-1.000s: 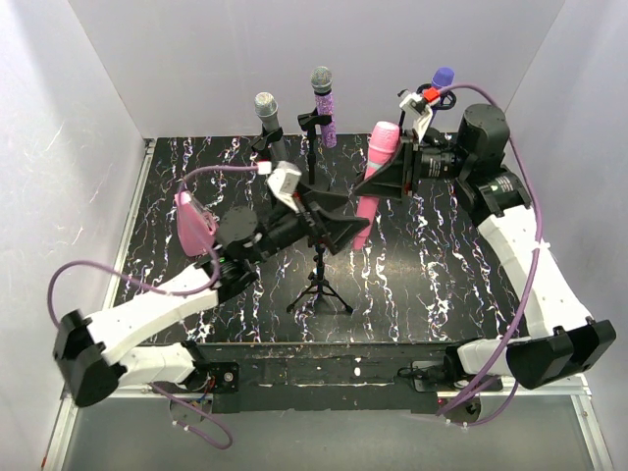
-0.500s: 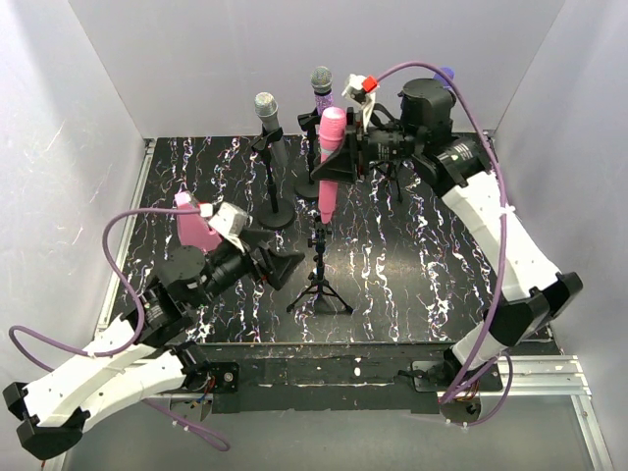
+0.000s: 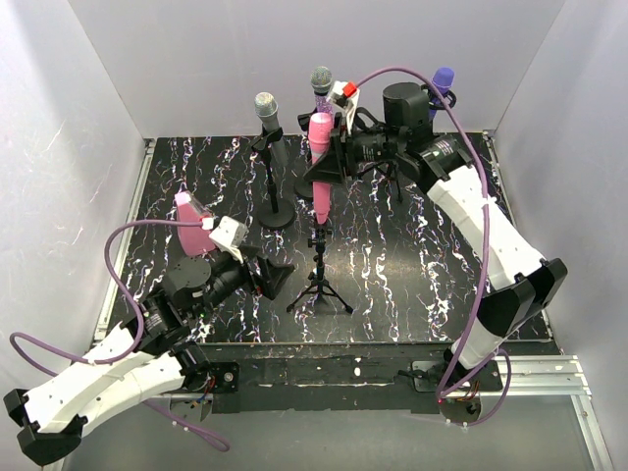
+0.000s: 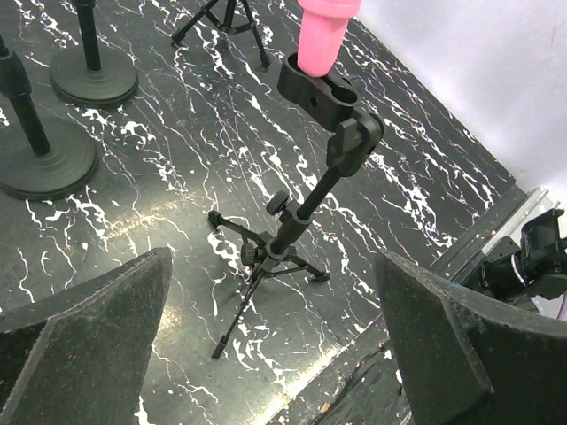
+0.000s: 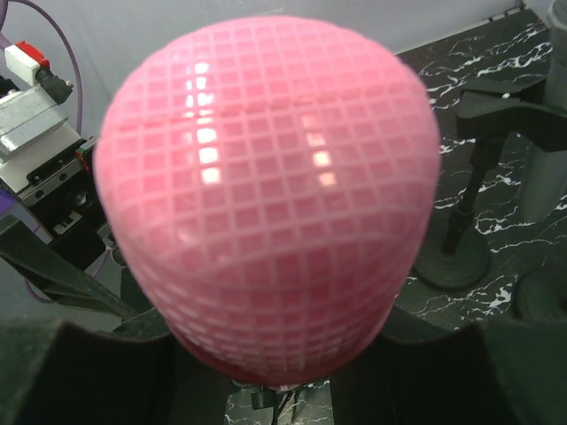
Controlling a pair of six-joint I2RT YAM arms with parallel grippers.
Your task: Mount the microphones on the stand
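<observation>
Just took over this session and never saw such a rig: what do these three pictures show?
The left arm and right arm are robots bolted at the near edge of the table. One picture looks down from above and behind them; the other two come from cameras on each wrist. The right gripper is shut on the pink microphone, holding it upright with its lower end at the clip of the tripod stand; whether it is seated, I cannot tell. Its head fills the right wrist view. The left gripper is open and empty, facing the stand. Further back are the silver-grey microphone, the glittery microphone and the purple microphone. A pink wedge lies left.
</observation>
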